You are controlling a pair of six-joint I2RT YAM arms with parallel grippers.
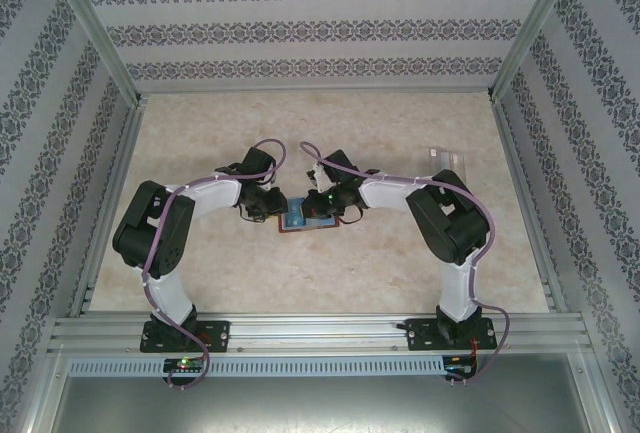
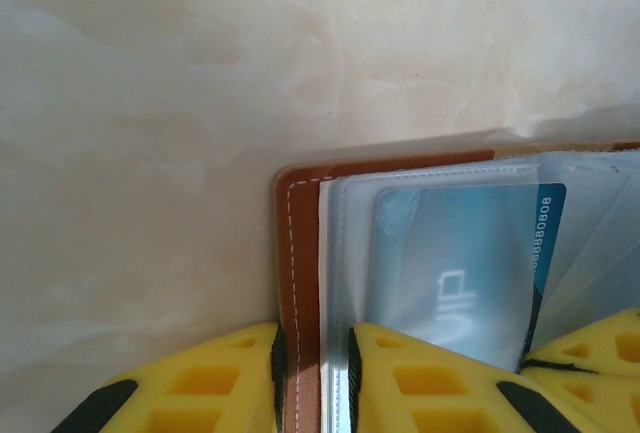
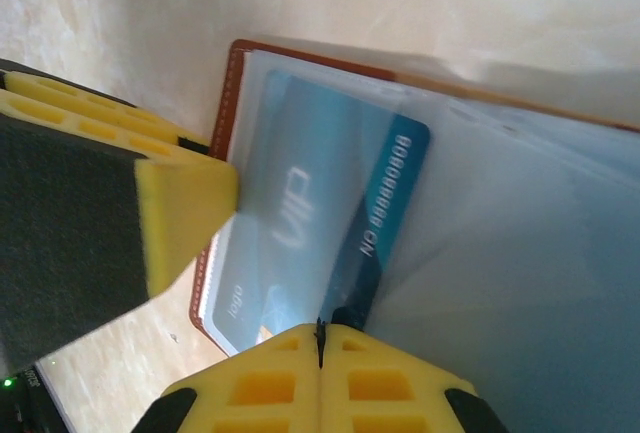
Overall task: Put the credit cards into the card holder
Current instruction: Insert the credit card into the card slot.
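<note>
**Item under inspection.** The card holder (image 2: 298, 253) is lying open on the counter (image 2: 150, 153). Its brown stitched cover is lying underneath and its clear sleeves (image 2: 440, 178) are facing up. The blue card (image 2: 470, 253) is sitting part-way inside one sleeve, with its printed edge strip standing clear of the sleeve's mouth.

**Left wrist view.** At the bottom edge of the frame the left fingers (image 2: 200, 383) are straddling the holder's stitched border. One is on the bare-counter side and one on the sleeve side. Their black pads are bearing on the border, so they are pinching the holder's edge. One of the right fingers (image 2: 595, 348) is entering at the lower right corner, against the card's lower end.

**Right wrist view.** At bottom centre the right fingers (image 3: 260, 383) are pressing together, tip to tip, with the seam closed. The card (image 3: 385, 213) is running down so that its lower corner is meeting that seam. Whether the corner is being nipped cannot be told. This view is showing the row of digits along the card's exposed edge more sharply. A left finger (image 3: 185, 203) is coming in from the left, its tip against the holder's (image 3: 232, 83) brown border.

**Top view.** The holder (image 1: 290, 225) is lying at frame centre, with the left arm (image 1: 165, 223) and right arm (image 1: 450, 218) both bending inward over it. The grips are too small to judge here. A clear case (image 1: 448, 161) is resting at the upper right of the counter (image 1: 330, 123), well apart from the holder.
</note>
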